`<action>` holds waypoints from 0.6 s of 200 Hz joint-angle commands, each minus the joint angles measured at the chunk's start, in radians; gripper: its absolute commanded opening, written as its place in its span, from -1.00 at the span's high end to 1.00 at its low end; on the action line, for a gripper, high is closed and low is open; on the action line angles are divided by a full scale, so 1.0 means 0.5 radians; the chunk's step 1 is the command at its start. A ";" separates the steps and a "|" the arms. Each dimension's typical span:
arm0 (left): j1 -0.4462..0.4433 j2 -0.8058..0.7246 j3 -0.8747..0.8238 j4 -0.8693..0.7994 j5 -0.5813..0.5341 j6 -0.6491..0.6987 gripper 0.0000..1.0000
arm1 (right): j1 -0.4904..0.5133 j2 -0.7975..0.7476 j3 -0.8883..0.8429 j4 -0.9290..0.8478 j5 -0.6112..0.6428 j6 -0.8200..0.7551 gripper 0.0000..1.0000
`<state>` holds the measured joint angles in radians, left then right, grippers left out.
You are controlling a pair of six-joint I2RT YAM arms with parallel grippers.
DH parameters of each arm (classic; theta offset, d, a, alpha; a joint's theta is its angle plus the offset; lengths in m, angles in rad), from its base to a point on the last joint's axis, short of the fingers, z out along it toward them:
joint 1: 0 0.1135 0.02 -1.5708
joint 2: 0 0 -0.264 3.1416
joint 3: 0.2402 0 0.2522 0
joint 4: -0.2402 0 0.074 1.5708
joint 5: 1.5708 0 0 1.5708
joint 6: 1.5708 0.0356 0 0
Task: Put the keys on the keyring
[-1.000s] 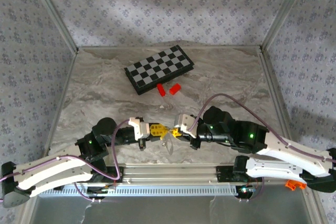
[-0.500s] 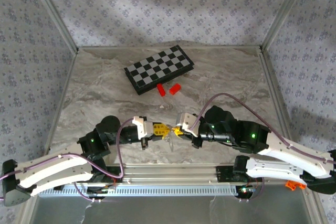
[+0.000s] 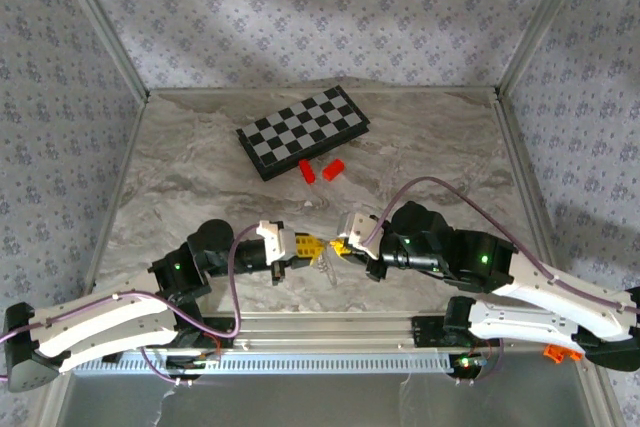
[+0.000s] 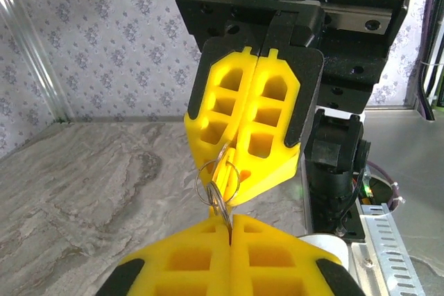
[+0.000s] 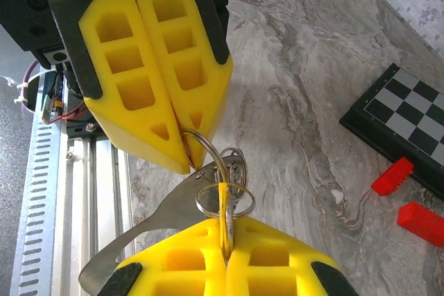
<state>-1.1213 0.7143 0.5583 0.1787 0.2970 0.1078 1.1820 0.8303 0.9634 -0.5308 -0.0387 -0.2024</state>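
Both grippers meet tip to tip above the near middle of the table. My left gripper (image 3: 317, 246) (image 4: 229, 218) is shut on the keyring (image 4: 218, 205) (image 5: 202, 144), a thin metal loop standing out of its tips. My right gripper (image 3: 339, 246) (image 5: 225, 240) is shut on the keys, a thin yellow-orange piece (image 5: 223, 206) with small metal rings around it. The rings of the two sides overlap; whether they are linked cannot be told. A flat grey metal tag (image 5: 156, 223) hangs from the bunch toward the rail.
A folded chessboard (image 3: 304, 131) (image 5: 409, 123) lies at the back middle. Two red blocks (image 3: 307, 172) (image 3: 333, 169) sit just in front of it. The aluminium rail (image 3: 330, 325) runs along the near edge, with patterned walls on three sides.
The left gripper has moved down slightly, with the gap to the right gripper much as before. The rings now overlap. The right arm has barely shifted.
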 commanded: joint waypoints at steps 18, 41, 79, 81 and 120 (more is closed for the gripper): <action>-0.006 -0.011 -0.006 -0.059 -0.008 0.041 0.40 | -0.014 0.043 0.047 0.076 0.077 0.039 1.00; -0.006 -0.023 -0.014 -0.089 -0.040 0.048 0.25 | -0.018 0.101 0.080 0.044 0.110 0.040 1.00; -0.006 -0.120 -0.075 -0.100 -0.183 0.036 -0.06 | -0.024 0.191 0.132 -0.003 0.119 0.066 1.00; -0.006 -0.127 -0.078 -0.100 -0.185 0.035 -0.13 | -0.023 0.194 0.138 -0.006 0.121 0.066 1.00; -0.006 -0.227 -0.130 -0.115 -0.288 0.018 -0.88 | -0.057 0.310 0.209 -0.078 0.156 0.091 1.00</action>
<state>-1.1213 0.6308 0.4995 0.1261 0.2043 0.1238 1.1667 0.9611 1.0149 -0.5480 0.0120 -0.1833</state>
